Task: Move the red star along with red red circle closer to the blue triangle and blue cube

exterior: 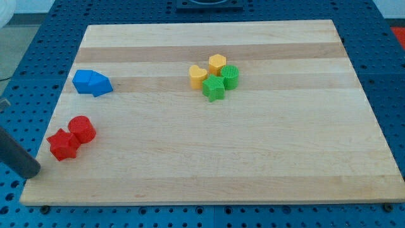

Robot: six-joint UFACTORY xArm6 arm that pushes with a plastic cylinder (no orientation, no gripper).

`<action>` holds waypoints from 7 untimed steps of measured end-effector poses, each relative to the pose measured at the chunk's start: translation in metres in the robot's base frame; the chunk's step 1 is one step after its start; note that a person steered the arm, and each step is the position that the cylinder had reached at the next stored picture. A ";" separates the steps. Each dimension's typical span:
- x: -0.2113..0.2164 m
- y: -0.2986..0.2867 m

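My tip [33, 171] is resting at the wooden board's [253, 158] lower-left corner, a bare rod with no jaws to open or close, sitting just left of and below the red star [63, 145]. The red circle [82, 129] is touching the star's upper right, while the blue cube [83, 82] and blue triangle [101, 85] are lying together above them.

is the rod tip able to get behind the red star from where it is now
Probably yes. My tip sits just off the board's bottom-left corner, a little to the view's left of and below the red star, with nothing between them; the red circle lies beyond.
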State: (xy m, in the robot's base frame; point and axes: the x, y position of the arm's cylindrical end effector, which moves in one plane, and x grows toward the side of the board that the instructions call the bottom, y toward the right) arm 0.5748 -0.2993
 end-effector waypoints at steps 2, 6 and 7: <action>-0.019 0.002; -0.066 0.085; -0.088 0.110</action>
State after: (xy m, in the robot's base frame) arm 0.4864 -0.1891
